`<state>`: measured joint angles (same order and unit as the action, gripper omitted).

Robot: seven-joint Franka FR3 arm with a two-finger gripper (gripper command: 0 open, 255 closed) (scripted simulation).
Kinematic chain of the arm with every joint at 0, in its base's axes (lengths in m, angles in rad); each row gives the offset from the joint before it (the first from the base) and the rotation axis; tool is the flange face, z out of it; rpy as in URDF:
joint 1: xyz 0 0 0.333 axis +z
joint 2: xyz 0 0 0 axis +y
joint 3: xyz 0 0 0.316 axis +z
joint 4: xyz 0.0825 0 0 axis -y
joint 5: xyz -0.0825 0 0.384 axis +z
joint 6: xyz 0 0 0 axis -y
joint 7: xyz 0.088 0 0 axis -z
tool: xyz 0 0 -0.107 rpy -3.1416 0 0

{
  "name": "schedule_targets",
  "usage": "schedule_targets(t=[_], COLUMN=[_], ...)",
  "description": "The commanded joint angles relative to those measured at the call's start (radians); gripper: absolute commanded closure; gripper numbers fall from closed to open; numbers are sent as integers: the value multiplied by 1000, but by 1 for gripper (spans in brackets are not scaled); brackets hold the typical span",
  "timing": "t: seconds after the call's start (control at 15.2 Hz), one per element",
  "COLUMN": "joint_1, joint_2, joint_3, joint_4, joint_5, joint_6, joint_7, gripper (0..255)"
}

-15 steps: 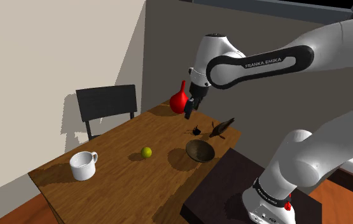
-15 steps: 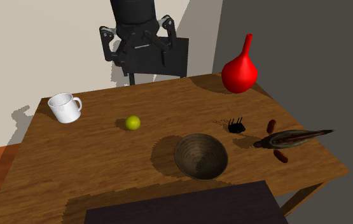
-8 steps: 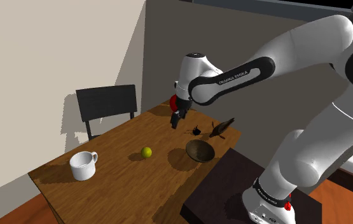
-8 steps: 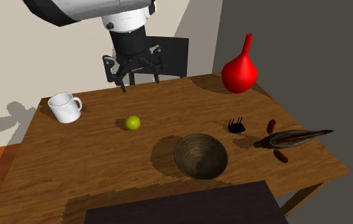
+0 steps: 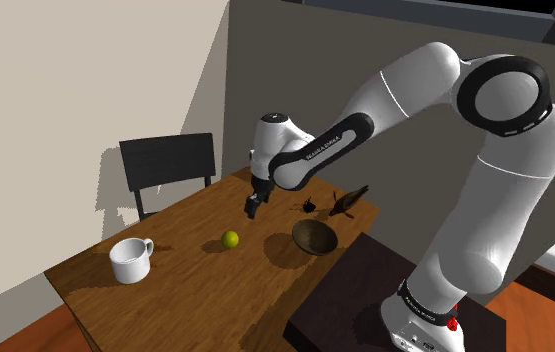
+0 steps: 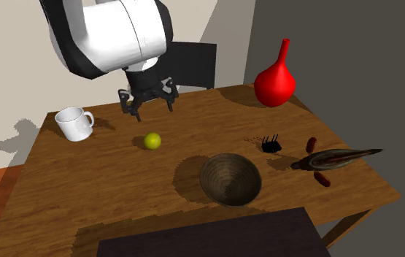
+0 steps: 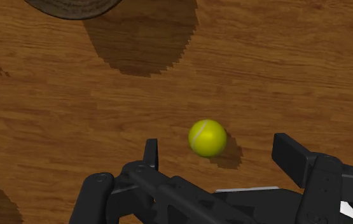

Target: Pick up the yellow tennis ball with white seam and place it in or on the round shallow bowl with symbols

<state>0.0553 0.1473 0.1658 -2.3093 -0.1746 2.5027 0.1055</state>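
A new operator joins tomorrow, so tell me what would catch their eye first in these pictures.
The white arm draws the eye first, its open fingers hanging above the yellow tennis ball on the wooden table. Next comes the bright red vase at the table's far right corner in the second exterior view, then the dark bowl near its front edge.

Moderately bright, warm light from above and from the second exterior view's right: hard dark shadows with stair-stepped edges lie on the table (image 6: 84,190) beside bowl (image 6: 230,179) and ball (image 7: 207,137), everything sharp edge to edge
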Motion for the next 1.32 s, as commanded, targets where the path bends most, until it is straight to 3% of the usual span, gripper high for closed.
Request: schedule_targets(t=[0.0,0.73,1.25], joint_1=[11,101,113], joint_2=[81,516,623], joint_3=[-3,-57,-79], joint_4=[51,390,444], joint_5=[-32,-145,-163], joint_6=[26,106,159], joint_7=[25,104,116], gripper=[0,0,0])
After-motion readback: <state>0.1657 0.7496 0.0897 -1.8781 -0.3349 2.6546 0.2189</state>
